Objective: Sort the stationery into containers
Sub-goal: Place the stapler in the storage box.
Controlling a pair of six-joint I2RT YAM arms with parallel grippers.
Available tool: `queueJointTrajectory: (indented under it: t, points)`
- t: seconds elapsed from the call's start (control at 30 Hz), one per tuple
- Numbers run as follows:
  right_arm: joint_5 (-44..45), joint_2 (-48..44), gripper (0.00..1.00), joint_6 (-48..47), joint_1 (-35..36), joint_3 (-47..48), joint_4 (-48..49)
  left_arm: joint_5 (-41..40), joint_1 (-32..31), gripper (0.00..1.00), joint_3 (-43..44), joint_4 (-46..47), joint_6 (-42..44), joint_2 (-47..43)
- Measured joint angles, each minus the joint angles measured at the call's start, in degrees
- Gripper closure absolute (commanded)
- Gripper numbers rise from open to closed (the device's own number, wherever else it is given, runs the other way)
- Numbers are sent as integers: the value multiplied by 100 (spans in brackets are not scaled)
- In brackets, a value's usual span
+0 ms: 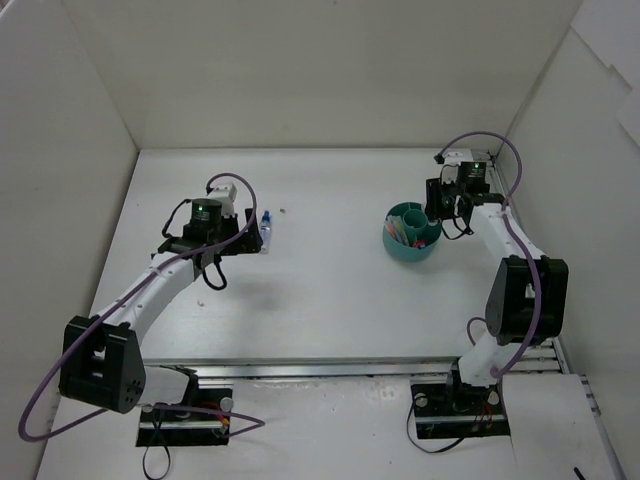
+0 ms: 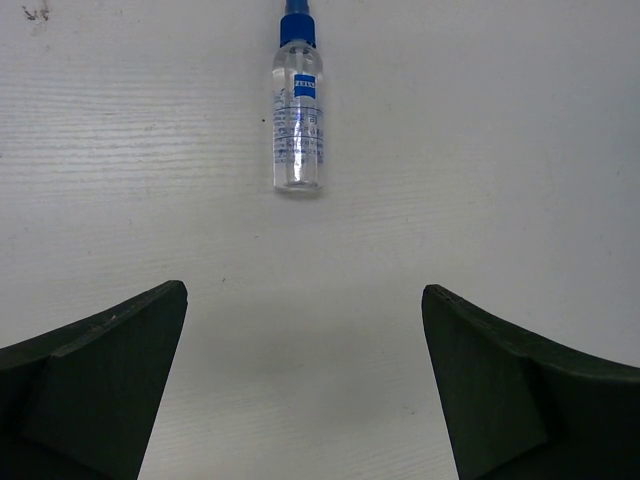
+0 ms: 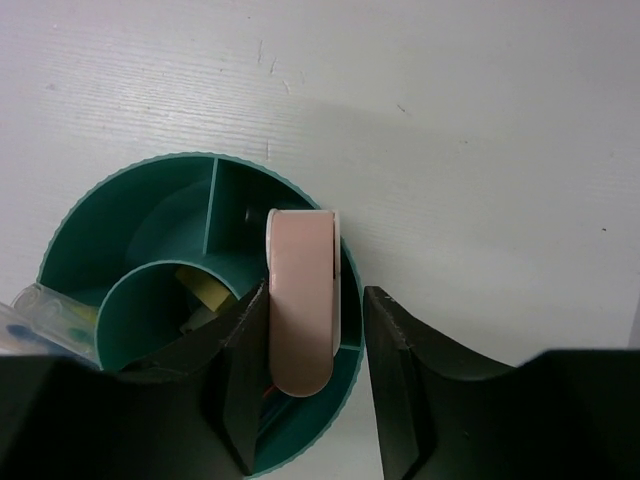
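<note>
Stationery, item one: pink oblong eraser (image 3: 300, 310) with a white edge and rounded ends. It points end-first into an outer-ring compartment of the round teal plastic bowl (image 1: 408, 256), close to the rim on the bowl's far-right side. It stands between the fingers of the right gripper (image 3: 316, 292), whose jaws are partly apart. One finger lies against the eraser and the other shows a clear gap, so nothing is clamped. Whether the eraser's lower end reaches the bowl floor cannot be told.

Item two: yellow piece (image 3: 207, 288) in the bowl's round centre well. From overhead, pink and yellow show inside the bowl.

Item three: small clear plastic bottle (image 2: 297, 130) with a blue cap, standing upright on the white table (image 1: 330, 300), left of centre in the far half. The left gripper (image 2: 304, 291) hovers just beside it, jaws spread wide and empty. The bottle is ahead of the fingertips and apart from both, cap pointing up.

Room: broad bare table lies between bottle and bowl and toward the near edge. White walls (image 1: 330, 70) close the left, far and right sides. The right arm occupies the strip between the bowl and the right wall, and some open table lies between the bowl and the far wall.
</note>
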Motion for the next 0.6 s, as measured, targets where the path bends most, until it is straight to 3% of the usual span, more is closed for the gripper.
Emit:
queueJointTrajectory:
  t: [0.07,0.1,0.2,0.27,0.3,0.33,0.4,0.53,0.6]
  points:
    - [-2,-35,54,-26,-15,-31,-4,42,0,0,107,22,46,190]
    - [7,-63,46,-46,-22,-46,-9,59,0,0,162,37,70,273]
    - [-11,-160,46,-107,-37,-52,-33,144,0,0,337,103,129,520]
    - [-63,-205,58,-129,-37,-52,-42,188,0,0,448,142,164,667]
    - [-103,-221,75,-131,-37,-52,-42,199,0,0,514,146,179,739]
    - [-138,-227,83,-162,-35,-52,-44,219,0,0,586,162,197,828]
    - [-260,-236,90,-170,-31,-52,-50,286,13,0,726,181,234,1010]
    - [-396,-236,90,-214,-31,-52,-55,393,44,0,844,210,260,1241]
    - [-457,-236,95,-256,-37,-52,-61,428,44,0,844,205,271,1290]
